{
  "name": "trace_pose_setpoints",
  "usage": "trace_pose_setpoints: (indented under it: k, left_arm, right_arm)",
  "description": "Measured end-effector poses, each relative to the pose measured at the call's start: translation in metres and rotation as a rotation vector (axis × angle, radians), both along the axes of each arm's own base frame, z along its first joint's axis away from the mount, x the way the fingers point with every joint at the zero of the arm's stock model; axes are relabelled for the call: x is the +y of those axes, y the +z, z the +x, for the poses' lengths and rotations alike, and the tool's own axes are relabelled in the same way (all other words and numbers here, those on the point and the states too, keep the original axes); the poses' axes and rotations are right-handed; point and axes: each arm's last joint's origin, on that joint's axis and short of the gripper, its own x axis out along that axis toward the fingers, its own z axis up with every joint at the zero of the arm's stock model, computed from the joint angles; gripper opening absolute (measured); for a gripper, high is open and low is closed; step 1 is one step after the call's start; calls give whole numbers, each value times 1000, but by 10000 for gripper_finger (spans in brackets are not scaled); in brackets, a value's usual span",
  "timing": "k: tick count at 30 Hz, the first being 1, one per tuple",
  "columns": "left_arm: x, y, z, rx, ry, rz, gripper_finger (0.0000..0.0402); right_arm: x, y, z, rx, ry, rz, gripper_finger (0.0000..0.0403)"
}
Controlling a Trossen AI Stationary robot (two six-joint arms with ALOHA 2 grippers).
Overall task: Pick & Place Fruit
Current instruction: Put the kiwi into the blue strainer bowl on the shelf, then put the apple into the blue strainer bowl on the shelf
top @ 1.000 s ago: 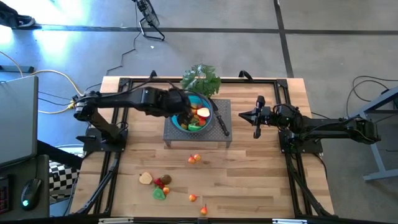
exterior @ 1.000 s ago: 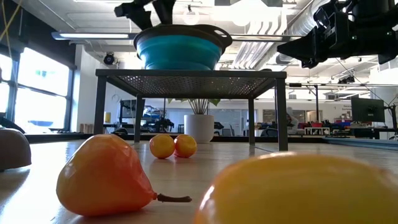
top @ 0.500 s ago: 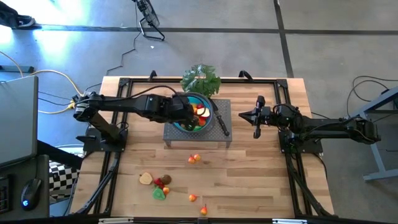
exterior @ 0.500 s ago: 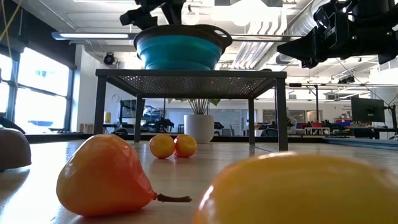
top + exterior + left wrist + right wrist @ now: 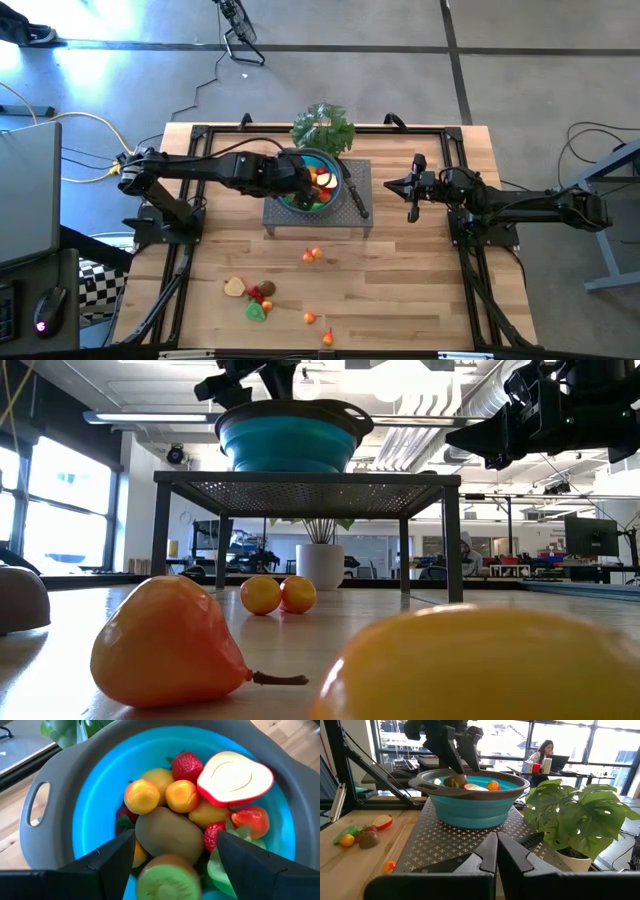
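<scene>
A blue bowl [image 5: 288, 200] with a grey rim [image 5: 50, 810] stands on a grey perforated rack [image 5: 318, 222]. Several toy fruit lie in it: a brown kiwi [image 5: 170, 832], a green kiwi slice [image 5: 167, 877], a strawberry [image 5: 187, 765] and an apple half [image 5: 235, 777]. My left gripper [image 5: 303, 183] hangs open over the bowl. Its fingers [image 5: 112, 862] stand on either side of the kiwi and slice. More fruit lies on the table [image 5: 314, 255], [image 5: 252, 292]. My right gripper [image 5: 496, 850] is shut, level, to the right of the rack.
A black-handled knife [image 5: 356, 196] lies on the rack beside the bowl. A leafy green bunch [image 5: 323, 127] stands behind it. A pear [image 5: 165, 645] and a yellow fruit [image 5: 480, 665] lie near the front edge, two round fruit just in front of the rack. A person sits far off [image 5: 544, 752].
My left gripper has reached slightly farther over the bowl toward the table's right and sunk a little, and still moves slowly. The fruit in the bowl shows less plainly than a second ago.
</scene>
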Motion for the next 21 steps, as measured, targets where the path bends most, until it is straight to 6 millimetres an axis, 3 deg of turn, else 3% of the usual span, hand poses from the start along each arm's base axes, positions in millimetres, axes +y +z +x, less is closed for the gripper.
trace_pose_setpoints:
  k: [5, 17, 21]
  left_arm:
    - [-1, 3, -1, 27, -58, -15, 276]
    - [-5, 65, -18, -53, -185, -112, 244]
    - [-8, 70, -22, -68, -221, -237, 232]
  right_arm:
    - [0, 0, 0, 0, 0, 0, 2]
    - [0, 0, 0, 0, 3, 3, 2]
    - [0, 0, 0, 0, 3, 4, 2]
